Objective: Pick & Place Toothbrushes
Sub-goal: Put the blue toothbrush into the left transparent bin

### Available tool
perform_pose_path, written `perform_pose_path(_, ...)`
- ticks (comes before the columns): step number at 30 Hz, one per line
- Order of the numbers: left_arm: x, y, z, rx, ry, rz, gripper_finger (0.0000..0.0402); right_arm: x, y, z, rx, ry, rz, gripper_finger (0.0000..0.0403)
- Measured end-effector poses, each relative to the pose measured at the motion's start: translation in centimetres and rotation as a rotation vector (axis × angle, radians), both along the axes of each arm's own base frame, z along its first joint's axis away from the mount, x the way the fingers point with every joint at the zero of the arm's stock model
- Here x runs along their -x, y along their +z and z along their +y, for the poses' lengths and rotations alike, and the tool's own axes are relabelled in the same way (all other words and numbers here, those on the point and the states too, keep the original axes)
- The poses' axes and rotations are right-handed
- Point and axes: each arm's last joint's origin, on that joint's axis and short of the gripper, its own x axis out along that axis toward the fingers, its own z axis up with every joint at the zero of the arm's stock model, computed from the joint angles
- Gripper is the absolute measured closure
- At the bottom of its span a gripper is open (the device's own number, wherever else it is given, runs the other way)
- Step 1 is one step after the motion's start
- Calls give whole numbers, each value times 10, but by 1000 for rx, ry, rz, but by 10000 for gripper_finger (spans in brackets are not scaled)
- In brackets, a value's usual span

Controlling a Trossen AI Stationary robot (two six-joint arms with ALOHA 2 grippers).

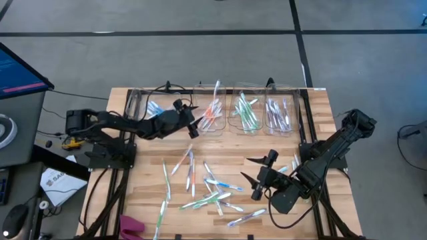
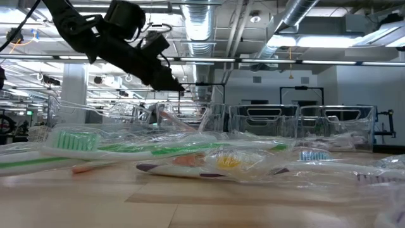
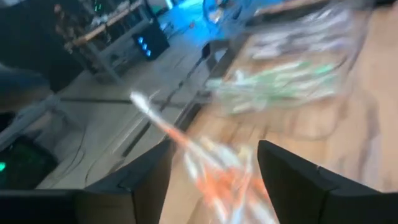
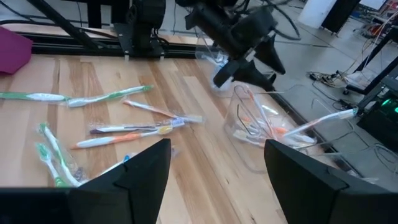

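Toothbrushes (image 1: pixel 212 190): loose scatter on the table (image 1: pixel 140 200) between the arms, more sorted by colour into four clear bins (image 1: pixel 248 112) along the far edge.
Bin contents: blue ones in the first bin (image 1: pixel 148 110), orange in the second (image 1: pixel 211 115), green in the third, purple in the fourth (image 1: pixel 279 113).
Count: about a dozen or more loose; exact number cannot be told, they overlap.
Left gripper (image 1: pixel 194 123): over the orange bin's near rim, fingers spread, nothing between them.
Left wrist view: orange brushes (image 3: pixel 217 180) lie below the parted fingers (image 3: pixel 149 180), one brush (image 3: pixel 163 124) sticks up out of the bin; blurred.
Right gripper (image 1: pixel 254 179): over the near right of the table beside the scatter, jaws wide, empty.
Right wrist view: shows the left gripper (image 4: pixel 245 62) above the orange bin (image 4: pixel 261 127) from the side, which the high view flattens.
Low view: wrapped brushes (image 2: pixel 190 161) up close, bins (image 2: pixel 297 123) behind, left arm (image 2: pixel 120 44) overhead.
Other: pink cloth (image 1: pixel 131 225) at the near edge.
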Motion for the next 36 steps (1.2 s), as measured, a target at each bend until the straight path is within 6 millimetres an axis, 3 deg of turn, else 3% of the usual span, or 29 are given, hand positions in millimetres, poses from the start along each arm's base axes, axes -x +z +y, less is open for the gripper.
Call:
perform_pose_path(4, 0, 13, -21, -8, -74, -57, 158, 0, -2, 1, -37, 52, 51, 149)
perform_pose_path(10, 11, 28, -68, 50, -240, -162, 157, 3, -9, 4, -137, 193, 209, 149)
perform_pose_path(18, 32, 19, -116, 183, -456, -187, 159, 20, -27, -3, -307, 189, 525, 149)
perform_pose_path(26, 39, 12, -130, 190, -519, -164, 164, 37, -65, -15, -223, 172, 794, 149)
perform_pose_path(36, 39, 11, -130, 197, -517, -164, 165, 38, -98, -23, -205, 281, 810, 150)
